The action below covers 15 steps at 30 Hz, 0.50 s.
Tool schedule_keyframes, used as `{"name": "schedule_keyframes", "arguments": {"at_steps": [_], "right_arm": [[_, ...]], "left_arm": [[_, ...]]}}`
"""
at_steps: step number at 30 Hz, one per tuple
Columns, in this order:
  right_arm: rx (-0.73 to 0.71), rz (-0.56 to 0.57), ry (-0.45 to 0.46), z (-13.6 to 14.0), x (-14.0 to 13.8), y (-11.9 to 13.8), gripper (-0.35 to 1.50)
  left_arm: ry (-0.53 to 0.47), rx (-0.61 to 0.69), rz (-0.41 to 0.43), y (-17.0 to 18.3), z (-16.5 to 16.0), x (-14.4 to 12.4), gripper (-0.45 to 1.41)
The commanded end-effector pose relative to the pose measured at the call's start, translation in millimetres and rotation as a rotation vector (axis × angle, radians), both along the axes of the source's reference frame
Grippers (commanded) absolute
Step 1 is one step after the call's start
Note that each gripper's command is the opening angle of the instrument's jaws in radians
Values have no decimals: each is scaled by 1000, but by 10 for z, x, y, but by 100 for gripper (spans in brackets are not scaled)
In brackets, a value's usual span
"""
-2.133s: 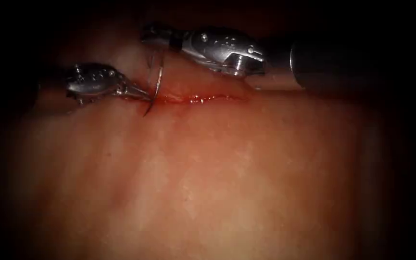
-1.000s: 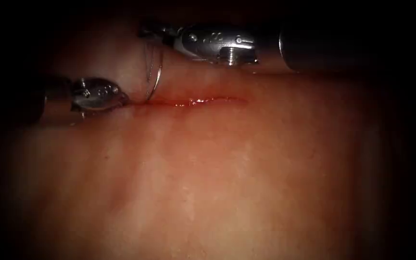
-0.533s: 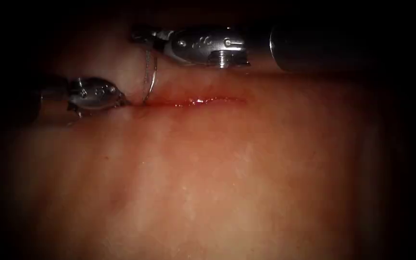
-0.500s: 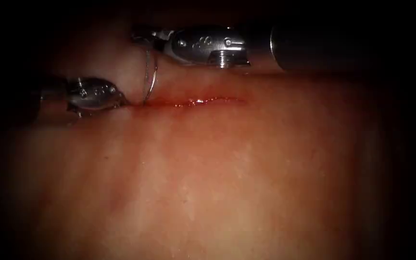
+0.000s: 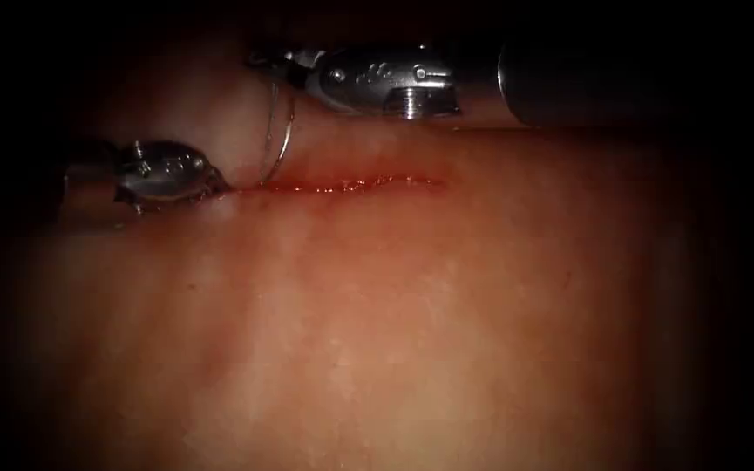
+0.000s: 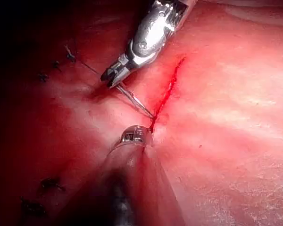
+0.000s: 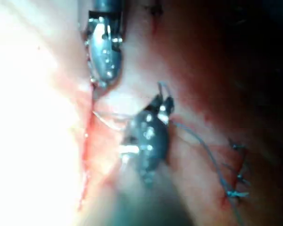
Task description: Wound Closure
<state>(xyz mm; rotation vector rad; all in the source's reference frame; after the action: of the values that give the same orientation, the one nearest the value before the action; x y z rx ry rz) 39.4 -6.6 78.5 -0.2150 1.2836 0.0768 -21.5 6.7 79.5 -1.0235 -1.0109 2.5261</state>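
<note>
A broad stretch of bare pink tissue [image 5: 377,331] lies nearest the endoscope. Beyond it, the cut [image 5: 350,184] is the landmark: a thin slit running across the tissue, lined with glistening red fluid [image 5: 368,183].

At the cut's left end sits the left tool [image 5: 224,185], its metal head lying on the tissue left of the cut and its tip touching the surface right where the cut ends. Its jaws look drawn together at the tissue there; whether they pinch the tissue or merely press on it cannot be told. In the left wrist view the same tool [image 6: 144,141] has its tip at the end of the cut [image 6: 167,94].

Just beyond the cut's left end rises the curved needle [image 5: 281,139]. Its lower end meets the tissue at the cut's left end, just beside the left tool's tip, and appears to enter there; its arc stands up and away from the cut. In the left wrist view the needle [image 6: 134,98] runs between the right tool's tip and the cut.

Farthest, on the far side of the cut, the right tool [image 5: 274,68] reaches in, jaws clamped on the needle's upper end. The right wrist view shows dark thread [image 7: 203,146] trailing from the right tool [image 7: 161,104] toward knotted stitches [image 7: 236,179] on the tissue.
</note>
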Motion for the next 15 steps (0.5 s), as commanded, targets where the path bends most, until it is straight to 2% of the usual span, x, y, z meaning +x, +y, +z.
{"name": "schedule_keyframes", "arguments": {"at_steps": [1, 15], "right_arm": [[-5, -6, 11, 1, 14, -1, -35], [4, -67, 26, -5, 19, -14, -35]], "left_arm": [[0, -4, -3, 5, 6, -4, -45], [5, -8, -12, 9, -1, 6, -45]]}}
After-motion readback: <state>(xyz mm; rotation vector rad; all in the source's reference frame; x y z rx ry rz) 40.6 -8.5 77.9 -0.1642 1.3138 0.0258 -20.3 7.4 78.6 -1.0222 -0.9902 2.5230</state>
